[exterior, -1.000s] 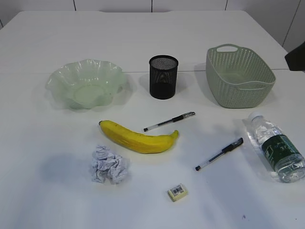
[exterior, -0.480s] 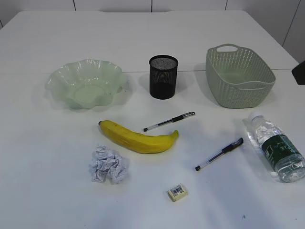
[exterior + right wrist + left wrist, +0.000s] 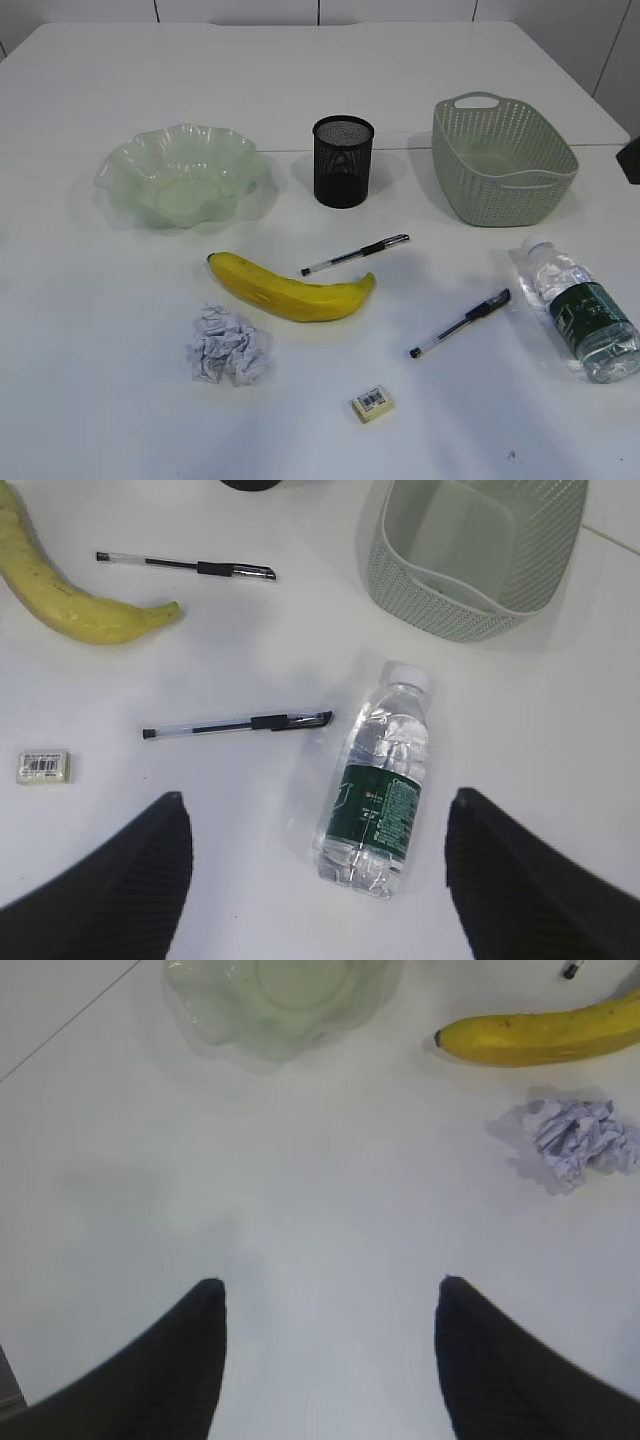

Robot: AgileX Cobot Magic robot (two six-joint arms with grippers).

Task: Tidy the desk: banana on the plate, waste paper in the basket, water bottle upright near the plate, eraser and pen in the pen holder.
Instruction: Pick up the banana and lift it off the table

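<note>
- Where the exterior view looked down on the desk [image 3: 90,400], it held one plate [image 3: 180,185] far left, one pen holder [image 3: 343,161] far centre and one basket [image 3: 503,160] far right. Nearer lay one banana [image 3: 290,288], one waste paper ball [image 3: 229,346], one eraser [image 3: 372,403], two pens [image 3: 355,255] [image 3: 460,323] and one water bottle [image 3: 583,309] on its side at the right. Only a dark sliver of the right gripper appeared at the right edge.
- In the left wrist view, the left gripper [image 3: 330,1300] hovered with its fingers [image 3: 200,1310] spread wide, holding nothing, above bare desk. The plate was cut off at the top edge, the banana at the right edge; the paper ball lay right.
- In the right wrist view, the right gripper [image 3: 315,810] stood wide apart and empty, the bottle between its fingers [image 3: 160,830] in the picture. Both pens and the eraser showed; the banana, basket and pen holder were cropped.
</note>
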